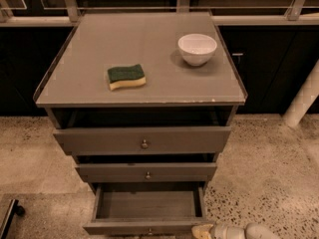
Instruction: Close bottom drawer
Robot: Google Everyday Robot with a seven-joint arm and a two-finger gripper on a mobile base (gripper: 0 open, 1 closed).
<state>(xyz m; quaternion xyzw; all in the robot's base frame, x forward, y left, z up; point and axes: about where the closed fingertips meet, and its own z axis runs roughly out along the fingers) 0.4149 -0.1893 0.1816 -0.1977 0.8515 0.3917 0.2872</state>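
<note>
The bottom drawer (147,227) is the lowest and narrowest of three grey-brown drawers. It is pulled far out and its inside looks empty. Its small knob sits at the frame's bottom edge. My gripper (203,230) is at the bottom right, its pale tip by the right end of the drawer's front panel. The white arm runs off to the right along the bottom edge.
The middle drawer (147,172) and top drawer (143,140) stand slightly pulled out. On the cabinet top (79,73) lie a green-and-yellow sponge (126,76) and a white bowl (197,49). Speckled floor surrounds the cabinet; a white pole (303,99) stands at right.
</note>
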